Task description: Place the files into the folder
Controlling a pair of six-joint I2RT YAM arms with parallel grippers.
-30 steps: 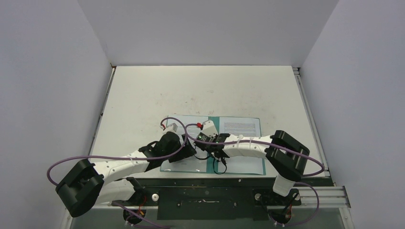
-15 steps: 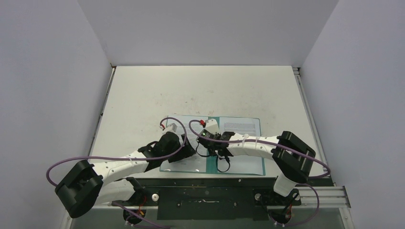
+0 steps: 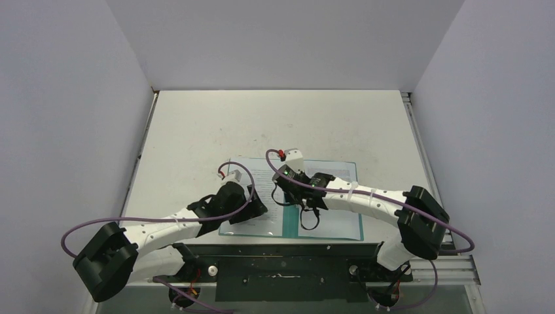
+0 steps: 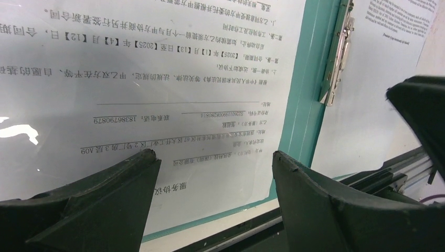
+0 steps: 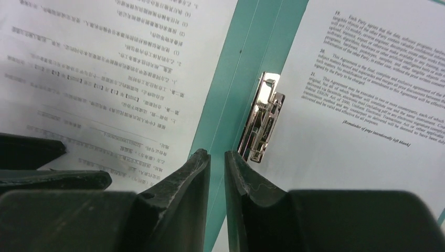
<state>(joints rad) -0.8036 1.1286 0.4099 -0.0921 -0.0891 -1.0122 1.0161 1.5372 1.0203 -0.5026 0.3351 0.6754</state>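
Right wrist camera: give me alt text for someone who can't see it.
The right gripper, almost closed and holding nothing, hangs over the teal spine of an open folder, beside its metal clip. Printed sheets lie on both halves.

Folder (image 4: 307,84) lies open and flat on the table (image 3: 216,124), close to the table's near edge, just beyond the arm bases. On the folder's left half lies one printed sheet (image 4: 157,63), covering most of that half. On the folder's right half lies a second printed sheet (image 5: 367,105). The folder's bare spine runs between the two sheets. A metal clip (image 5: 262,118) lies along the spine's right side, at the left edge of the right sheet. The left gripper (image 4: 213,156) is over the folder's left half, above the near part of its sheet. The right gripper (image 5: 216,155) is over the spine, on the near side of the clip.
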